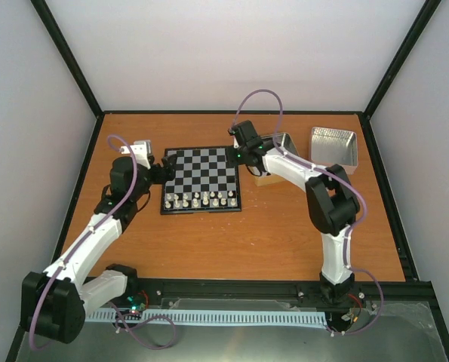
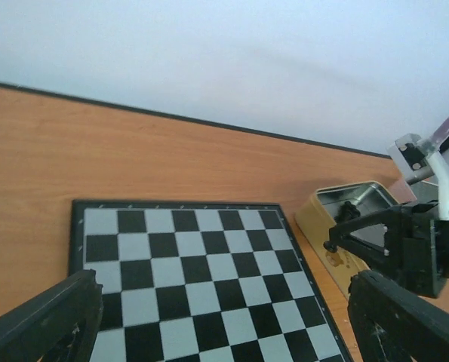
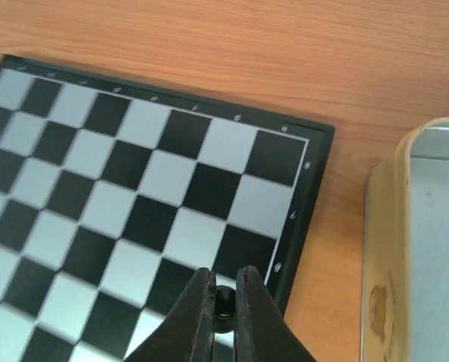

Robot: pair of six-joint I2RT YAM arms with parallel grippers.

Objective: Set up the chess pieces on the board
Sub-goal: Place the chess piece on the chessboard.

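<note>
You are looking at an orange-brown wooden table (image 1: 209, 241) sitting between plain white walls (image 1: 232, 53), black frame bars (image 1: 67, 54) running up the corners, light falling evenly.

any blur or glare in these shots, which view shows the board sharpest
Right wrist: the board blurs toward the lower left, sharper around the black chess piece in the right claw. Left wrist: squares sharp, left claw fingers soft at the bottom corners. Top external: even light, no glare, white pieces tiny.
</note>
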